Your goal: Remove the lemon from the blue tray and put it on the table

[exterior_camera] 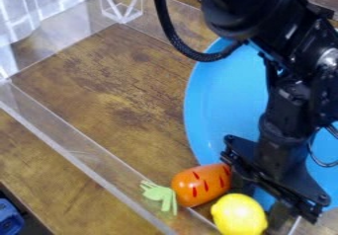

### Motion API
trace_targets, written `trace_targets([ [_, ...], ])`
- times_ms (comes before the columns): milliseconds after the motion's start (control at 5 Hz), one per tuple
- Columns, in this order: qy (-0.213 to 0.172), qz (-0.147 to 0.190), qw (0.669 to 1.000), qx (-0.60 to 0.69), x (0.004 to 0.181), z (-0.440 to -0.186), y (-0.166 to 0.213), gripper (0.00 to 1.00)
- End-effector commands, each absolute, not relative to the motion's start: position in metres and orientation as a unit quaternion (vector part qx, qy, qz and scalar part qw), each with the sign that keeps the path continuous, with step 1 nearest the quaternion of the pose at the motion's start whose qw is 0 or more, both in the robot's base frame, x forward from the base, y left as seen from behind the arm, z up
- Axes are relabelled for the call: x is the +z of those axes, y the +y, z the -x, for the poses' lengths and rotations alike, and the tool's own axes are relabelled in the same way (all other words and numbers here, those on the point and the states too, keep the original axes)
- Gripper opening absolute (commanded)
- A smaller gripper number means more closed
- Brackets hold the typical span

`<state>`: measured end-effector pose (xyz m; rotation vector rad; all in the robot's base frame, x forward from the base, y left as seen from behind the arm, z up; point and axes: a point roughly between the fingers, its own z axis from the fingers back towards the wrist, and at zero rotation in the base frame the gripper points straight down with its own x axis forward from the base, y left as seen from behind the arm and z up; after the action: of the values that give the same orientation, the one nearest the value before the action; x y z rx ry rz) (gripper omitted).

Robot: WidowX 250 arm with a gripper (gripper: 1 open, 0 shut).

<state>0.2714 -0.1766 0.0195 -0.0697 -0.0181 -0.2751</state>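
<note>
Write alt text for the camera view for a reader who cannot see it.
A black robot arm reaches down over a blue tray with its gripper at a yellow lemon near the bottom edge of the picture. An orange carrot with green leaves lies beside the lemon on the brown wooden table, close to a clear acrylic wall.

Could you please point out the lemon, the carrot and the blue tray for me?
lemon (239, 215), camera view, middle of its yellow skin.
carrot (203, 184), camera view, orange body.
blue tray (222, 106), camera view, bare blue surface near the left rim.
</note>
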Motion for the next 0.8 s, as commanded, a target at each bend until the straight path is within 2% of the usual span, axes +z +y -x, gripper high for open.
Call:
trace_targets([
  [0, -0.001, 0.036, 0.989, -0.145, 0.0185, -0.2689, -0.1751, 1.00],
  [600, 0.016, 0.033, 0.988, -0.151, 0.0158, -0.2677, -0.1714, 1.00],
])
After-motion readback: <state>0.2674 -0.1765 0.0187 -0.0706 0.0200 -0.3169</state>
